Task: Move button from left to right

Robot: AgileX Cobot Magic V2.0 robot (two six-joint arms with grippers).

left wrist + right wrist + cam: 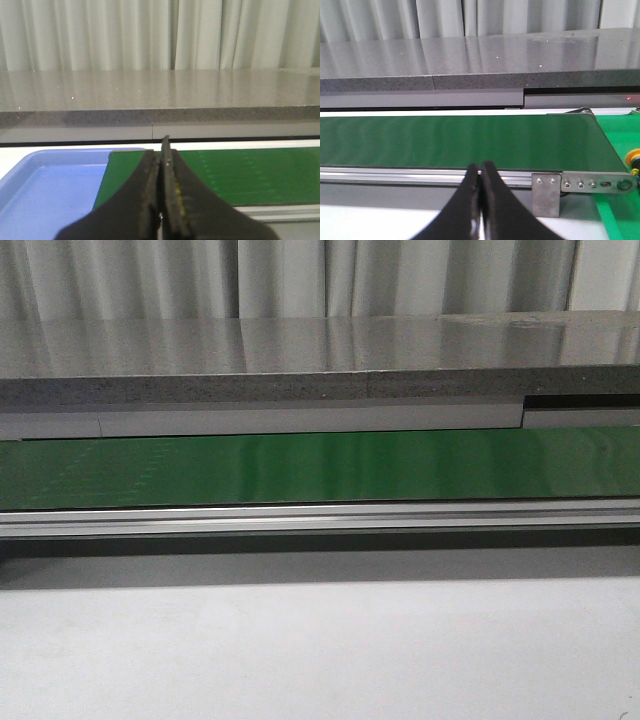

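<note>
A: Where is the button? We find none on the belt [320, 467], none in the tray [45, 185], none between either arm's jaws. At the edge of the right wrist view there is a small yellow-rimmed thing [633, 159] beside the belt's end, but it is cut off and we cannot say what it is.

B: So we cannot place the button at all. How do the arms stand?

A: The left gripper [163, 150] has its jaws pressed together with nothing between them. The right gripper [480, 172] is the same, its jaws meeting, nothing held. Both point level at the belt from the near side, well above the white surface [320, 650]. We take that for a parked or waiting stance, since neither reaches over anything.

B: And the containers?

A: The blue tray sits at the belt's left end, just beside the green. The part of its floor we see is bare; the near part is hidden behind the left gripper. At the right end the belt stops at a metal bracket [580, 184], with a brighter green sheet [620, 135] beyond it.

B: Then this fits both ends of the job: a button yet to arrive on the left, or one already carried off to the right. We would not bid a move from this.
</note>
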